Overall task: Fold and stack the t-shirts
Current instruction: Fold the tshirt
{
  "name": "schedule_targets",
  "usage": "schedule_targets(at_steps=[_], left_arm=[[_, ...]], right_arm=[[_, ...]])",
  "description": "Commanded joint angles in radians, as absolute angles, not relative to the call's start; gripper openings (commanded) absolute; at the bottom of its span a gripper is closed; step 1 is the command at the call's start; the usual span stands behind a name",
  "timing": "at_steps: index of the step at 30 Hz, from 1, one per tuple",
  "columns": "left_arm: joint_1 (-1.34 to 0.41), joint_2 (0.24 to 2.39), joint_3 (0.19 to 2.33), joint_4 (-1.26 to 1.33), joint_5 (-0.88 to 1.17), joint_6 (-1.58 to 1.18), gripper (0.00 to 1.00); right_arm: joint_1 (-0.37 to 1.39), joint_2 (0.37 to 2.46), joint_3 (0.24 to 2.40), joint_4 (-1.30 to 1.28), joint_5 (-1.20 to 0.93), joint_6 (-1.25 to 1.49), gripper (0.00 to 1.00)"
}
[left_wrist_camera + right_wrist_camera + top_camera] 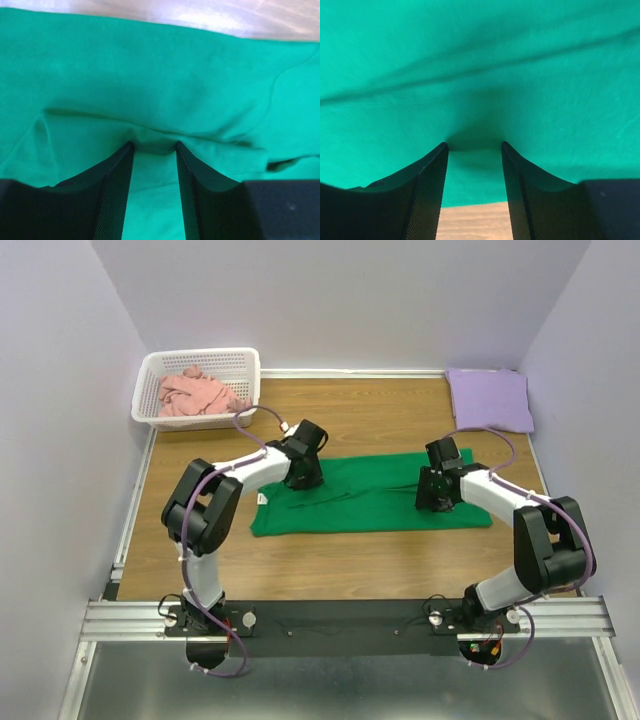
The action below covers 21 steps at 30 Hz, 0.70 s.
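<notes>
Three t-shirts appear in the top external view. The green t-shirt [370, 505] lies spread as a long band across the middle of the tabletop [360, 410]. The lavender t-shirt [490, 398] rests flat in the 1 o'clock corner. The pink t-shirt [195, 395] is crumpled inside the white basket [250, 370] at 11 o'clock. The left pincer [300, 478] points down onto the green cloth near its 9 o'clock end, and the right pincer [437, 500] near its 3 o'clock end.

Left wrist view: the left pincer [154, 145] has its jaws apart, tips pressed against the green t-shirt [160, 75], with a small pucker of cloth between them. A strip of tabletop [225, 17] shows at 12 o'clock.

Right wrist view: the right pincer [474, 145] also has its jaws apart, tips touching the green t-shirt [480, 55], which dimples in shadow between them. Long creases cross the cloth from 9 to 3 o'clock. Bare tabletop [472, 222] shows at 6 o'clock.
</notes>
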State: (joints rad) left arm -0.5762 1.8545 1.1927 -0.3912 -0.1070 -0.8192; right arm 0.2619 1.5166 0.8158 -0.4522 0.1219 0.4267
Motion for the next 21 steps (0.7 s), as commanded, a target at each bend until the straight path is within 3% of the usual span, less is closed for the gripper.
schedule_targets(at_steps=[1, 7, 13, 21], left_arm=[[-0.578, 1.939, 1.268, -0.46, -0.173, -0.789, 0.49], [-0.572, 2.116, 1.429, -0.485, -0.199, -0.682, 0.49], [-0.561, 2.301, 1.743, -0.564, -0.268, -0.531, 0.52], [-0.545, 2.457, 2.075, -0.604, -0.296, -0.378, 0.55]], right_arm=[[0.265, 1.516, 0.752, -0.503, 0.065, 0.472, 0.57], [0.307, 1.483, 0.651, -0.531, -0.049, 0.509, 0.59], [0.574, 1.506, 0.696, -0.561, -0.218, 0.67, 0.62], [0.876, 1.643, 0.925, -0.561, -0.232, 0.695, 0.66]])
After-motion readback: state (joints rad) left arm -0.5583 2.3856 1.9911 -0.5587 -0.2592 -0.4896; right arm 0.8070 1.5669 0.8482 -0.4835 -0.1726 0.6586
